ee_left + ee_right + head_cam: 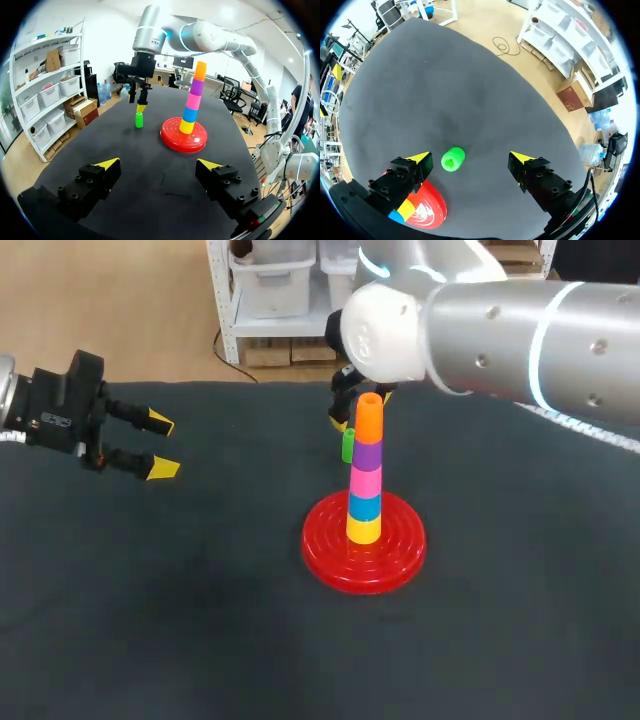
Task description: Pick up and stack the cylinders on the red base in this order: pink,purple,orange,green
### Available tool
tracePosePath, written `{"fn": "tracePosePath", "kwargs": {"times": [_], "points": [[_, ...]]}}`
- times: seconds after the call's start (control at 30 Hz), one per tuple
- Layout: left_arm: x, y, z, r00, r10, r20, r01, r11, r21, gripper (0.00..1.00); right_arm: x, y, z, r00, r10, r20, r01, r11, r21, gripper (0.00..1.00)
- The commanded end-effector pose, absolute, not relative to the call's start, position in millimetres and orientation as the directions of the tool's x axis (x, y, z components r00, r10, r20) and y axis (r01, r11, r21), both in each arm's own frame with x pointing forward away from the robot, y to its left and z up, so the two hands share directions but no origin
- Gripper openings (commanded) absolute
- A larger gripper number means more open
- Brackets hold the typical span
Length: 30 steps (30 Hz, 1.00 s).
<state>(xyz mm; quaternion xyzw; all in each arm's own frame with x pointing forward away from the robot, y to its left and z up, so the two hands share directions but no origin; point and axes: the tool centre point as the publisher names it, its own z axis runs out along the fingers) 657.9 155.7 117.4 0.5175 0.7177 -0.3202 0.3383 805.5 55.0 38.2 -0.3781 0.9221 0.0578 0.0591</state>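
Head view: the orange cylinder [370, 418] tops the stack on the red base [365, 552].

Left wrist view: the left gripper [157, 167] is wide open and empty, everything far ahead.

Right wrist view: the right gripper [470, 159] is spread wide and empty. The green cylinder [453, 159] is below, nearer one finger; centre, descend, then close.

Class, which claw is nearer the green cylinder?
Right. The right claw hangs open above the green cylinder; the left claw sits far off across the table.

The head camera looks down on the red base [363, 540] from above and behind. The left wrist camera faces it low, from well away; the right looks down close beside it. All three show it.
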Motion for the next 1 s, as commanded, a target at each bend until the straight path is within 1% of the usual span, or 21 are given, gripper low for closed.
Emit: {"fn": "tracePosePath", "kwargs": {"times": [0.03, 0.23, 0.27, 0.33, 0.37, 0.4, 0.43, 0.57, 0.77, 1.0], "points": [[657.5, 156.3, 116.5, -0.233, 0.524, -0.820, 0.960, 0.260, -0.107, 1.00, 814.6, 62.7, 32.8, -0.702, -0.708, -0.077, -0.712, 0.698, 0.075, 1.00], [657.5, 156.3, 116.5, -0.233, 0.524, -0.820, 0.960, 0.260, -0.107, 1.00, 809.3, 64.7, 25.2, -0.688, -0.725, -0.039, -0.725, 0.684, 0.079, 1.00], [657.5, 156.3, 116.5, -0.233, 0.524, -0.820, 0.960, 0.260, -0.107, 1.00, 808.6, 64.5, 23.8, -0.688, -0.725, -0.034, -0.725, 0.684, 0.078, 0.93], [657.5, 156.3, 116.5, -0.233, 0.524, -0.820, 0.960, 0.260, -0.107, 1.00, 807.0, 64.4, 21.6, -0.685, -0.728, -0.025, -0.727, 0.682, 0.074, 0.86], [657.5, 156.3, 116.5, -0.233, 0.524, -0.820, 0.960, 0.260, -0.107, 1.00, 806.0, 64.3, 20.7, -0.682, -0.731, -0.022, -0.730, 0.680, 0.072, 0.80], [657.5, 156.3, 116.5, -0.233, 0.524, -0.820, 0.960, 0.260, -0.107, 1.00, 805.0, 64.2, 20.0, -0.681, -0.732, -0.018, -0.731, 0.679, 0.070, 0.70], [657.5, 156.3, 116.5, -0.233, 0.524, -0.820, 0.960, 0.260, -0.107, 1.00, 803.7, 64.1, 19.1, -0.680, -0.733, -0.016, -0.732, 0.678, 0.069, 0.50], [657.5, 156.3, 116.5, -0.233, 0.524, -0.820, 0.960, 0.260, -0.107, 1.00, 800.7, 63.8, 17.6, -0.678, -0.735, -0.011, -0.734, 0.676, 0.070, 0.44], [657.5, 156.3, 116.5, -0.233, 0.524, -0.820, 0.960, 0.260, -0.107, 1.00, 796.2, 63.3, 16.7, -0.677, -0.736, -0.010, -0.735, 0.674, 0.072, 0.40], [657.5, 156.3, 116.5, -0.233, 0.524, -0.820, 0.960, 0.260, -0.107, 1.00, 789.2, 64.5, 17.9, -0.674, -0.739, -0.013, -0.737, 0.671, 0.079, 0.39]]}}
